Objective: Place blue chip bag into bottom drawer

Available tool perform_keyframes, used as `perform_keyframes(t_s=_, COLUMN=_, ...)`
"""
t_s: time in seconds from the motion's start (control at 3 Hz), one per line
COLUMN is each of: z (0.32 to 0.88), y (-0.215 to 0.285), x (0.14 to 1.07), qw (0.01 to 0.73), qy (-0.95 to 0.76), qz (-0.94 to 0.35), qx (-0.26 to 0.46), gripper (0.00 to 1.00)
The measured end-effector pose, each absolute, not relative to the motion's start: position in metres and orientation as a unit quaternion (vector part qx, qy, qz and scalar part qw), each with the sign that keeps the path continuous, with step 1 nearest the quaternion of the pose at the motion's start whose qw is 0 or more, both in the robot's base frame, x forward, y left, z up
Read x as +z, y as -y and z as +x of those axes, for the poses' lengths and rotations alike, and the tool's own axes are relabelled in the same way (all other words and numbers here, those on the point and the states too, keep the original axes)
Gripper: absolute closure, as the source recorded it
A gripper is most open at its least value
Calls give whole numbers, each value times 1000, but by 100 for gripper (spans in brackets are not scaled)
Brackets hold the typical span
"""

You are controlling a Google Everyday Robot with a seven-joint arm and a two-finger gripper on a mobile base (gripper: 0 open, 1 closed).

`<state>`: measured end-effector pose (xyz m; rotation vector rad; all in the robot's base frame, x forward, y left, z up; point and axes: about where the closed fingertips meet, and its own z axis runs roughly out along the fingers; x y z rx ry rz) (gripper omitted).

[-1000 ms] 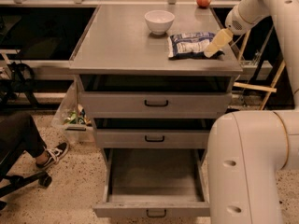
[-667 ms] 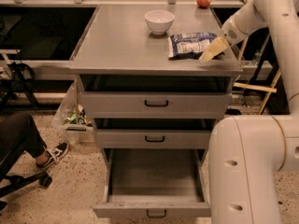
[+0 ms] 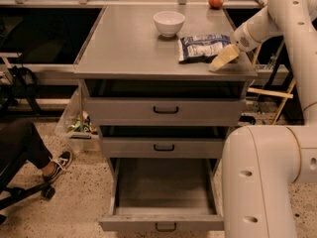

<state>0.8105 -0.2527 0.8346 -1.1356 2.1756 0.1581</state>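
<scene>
Your hand (image 3: 220,62) sits low at right front corner of bench (image 3: 129,48), just beside bag's (image 3: 203,47) right end, perhaps touching. Wide or narrow: cannot tell. Bag lies flat on bench, right of bowl (image 3: 169,23), not lifted. Drawer (image 3: 161,224) stands pulled open at bottom; upper drawers (image 3: 166,111) shut. Step in hand, by my judgement: reach for grasp. Next you need firm hold on bag's edge, lift clear of bench, carry out past front edge, then down into drawer. Foil may slip.

No legible lettering, even on the white label of the blue chip bag (image 3: 204,47) beside the gripper (image 3: 218,63)
</scene>
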Motion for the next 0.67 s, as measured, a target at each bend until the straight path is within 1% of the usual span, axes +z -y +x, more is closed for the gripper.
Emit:
perform_keyframes(t_s=0.33, z=810, y=253, x=835, qw=335, qy=-834, qz=-435, qx=61, gripper=19)
perform_keyframes(t_s=0.67, z=811, y=253, x=835, qw=335, qy=-834, qz=-435, qx=61, gripper=42)
